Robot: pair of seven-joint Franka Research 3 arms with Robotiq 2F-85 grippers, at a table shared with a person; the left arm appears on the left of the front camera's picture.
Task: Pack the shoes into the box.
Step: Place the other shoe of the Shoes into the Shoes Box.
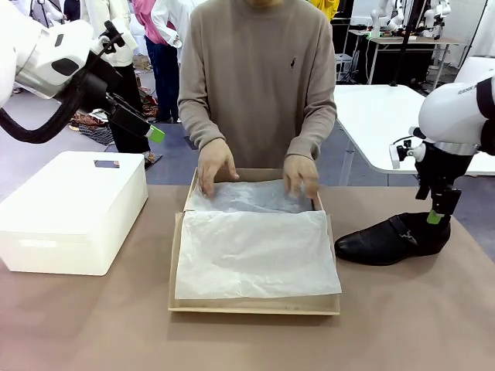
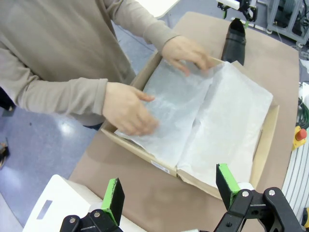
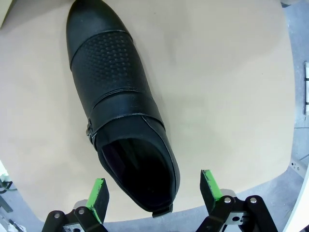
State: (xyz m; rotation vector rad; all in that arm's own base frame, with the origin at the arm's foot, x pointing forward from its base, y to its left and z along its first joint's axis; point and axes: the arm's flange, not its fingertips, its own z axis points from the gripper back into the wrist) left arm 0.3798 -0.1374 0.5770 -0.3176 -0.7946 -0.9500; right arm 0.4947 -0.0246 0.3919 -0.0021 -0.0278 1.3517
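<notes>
Cardboard box [image 1: 255,308] sat mid-table in the front view, lined with white tissue paper [image 1: 255,251]. The person's hands [image 1: 215,164] pressed the paper at its far end. One black shoe [image 1: 387,241] lay on the table [image 1: 93,332] just right of the box, toe toward it. The right gripper [image 1: 438,215] hung over its heel. The left gripper [image 1: 151,131] was raised above a white plastic box [image 1: 73,209].

From the left wrist, the left gripper [image 2: 170,188] stood with jaws wide and empty, looking down on the box [image 2: 268,140], the person's hands [image 2: 128,108] and the shoe [image 2: 235,41] beyond.

From the right wrist, the right gripper [image 3: 154,191] spread its jaws wide to either side of the shoe's [image 3: 116,111] heel, pads clear of the leather.
</notes>
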